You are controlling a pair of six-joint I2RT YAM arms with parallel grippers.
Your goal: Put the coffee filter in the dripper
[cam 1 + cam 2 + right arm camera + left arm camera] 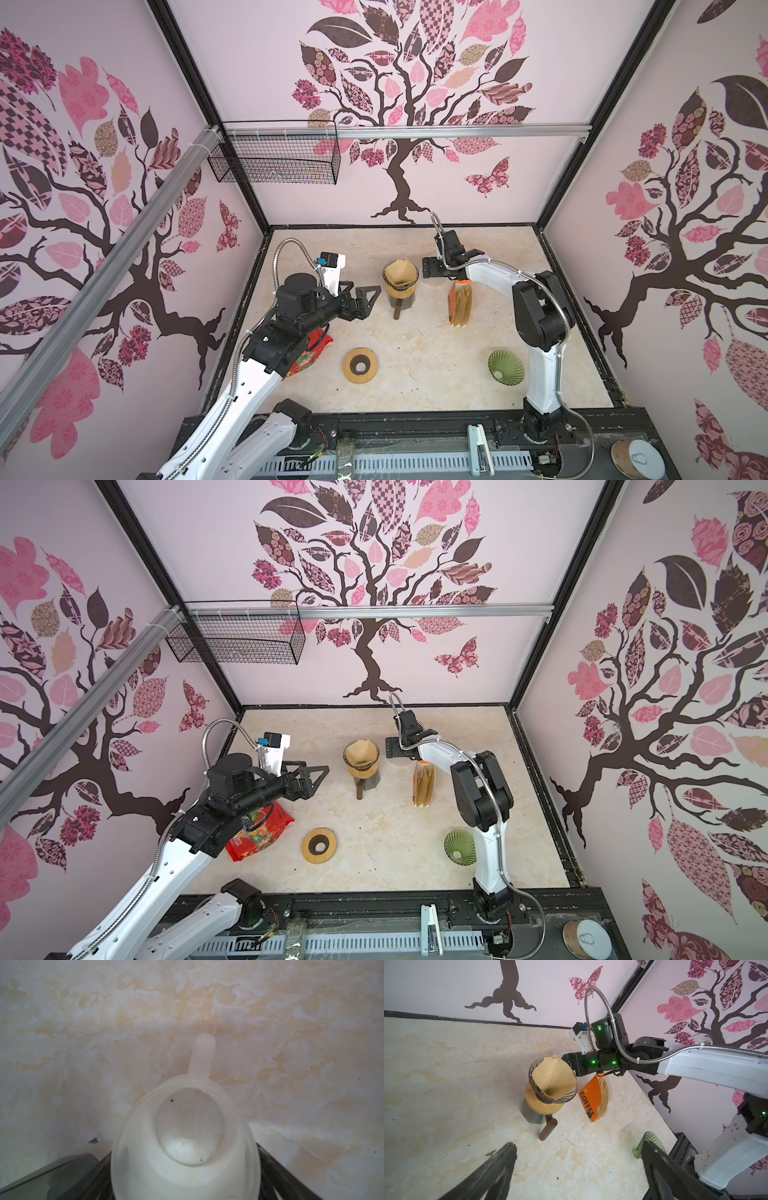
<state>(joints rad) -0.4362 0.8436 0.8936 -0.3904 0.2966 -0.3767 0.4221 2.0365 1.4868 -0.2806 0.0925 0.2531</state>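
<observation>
The marble table [415, 386] carries everything. The left gripper [579, 1145] hangs with its jaws spread wide and empty. The right gripper [431, 269] has its jaws closed on a scoop. In its wrist view the white scoop [187, 1126] sits between them, and it seems to be gripped rather than lie on the table.

The glass dripper [543, 1096] stands ahead of the left jaws, well apart from them, and just beside the right jaws. It rests on a wooden collar [544, 1107] over a grey server [532, 1116]. The orange pack [589, 1099] of spare filters leans under the right gripper's wrist.

The filter [552, 1076], a brown paper cone, is already inside the dripper. It looks opened out, with its far edge and a small tab [555, 1056] standing above the rim. Judged from that, the placing is nearly or fully done, and only a nudge to seat it may remain.

The paper should be very light, thin and soft. It will crease under a hard pinch and tend to spring back. The best hold is that raised edge near the tab, where it is clear of the glass, taken with a gentle pinch. The stack is tall and the glass is fragile, so a sideways push could tip it.
</observation>
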